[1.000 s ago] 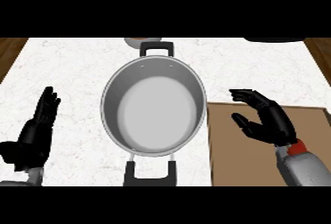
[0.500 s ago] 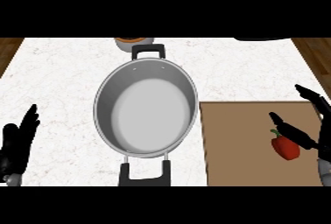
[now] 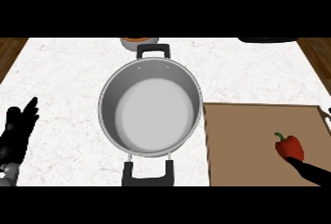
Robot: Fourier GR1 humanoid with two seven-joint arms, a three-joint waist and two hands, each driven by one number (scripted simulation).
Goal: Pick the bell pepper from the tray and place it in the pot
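A red bell pepper (image 3: 288, 147) with a green stem lies on the brown tray (image 3: 245, 140) at the right. A steel pot (image 3: 150, 106) with black handles stands in the middle of the counter, nothing inside it. Only fingers of my right hand (image 3: 311, 172) show at the lower right corner, straight, their tips just below the pepper and close to it. At the left edge my left hand (image 3: 17, 135) rests open, fingers pointing up, well away from the pot.
A small orange-rimmed bowl (image 3: 138, 41) sits just behind the pot's far handle. A dark object (image 3: 266, 40) lies at the counter's back right. Wooden floor shows past the white marble counter's left and right edges.
My right hand has moved away, bringing more of the pepper and the tray into sight. My right hand has dropped to the lower right corner, and the left hand sits lower at the left edge.
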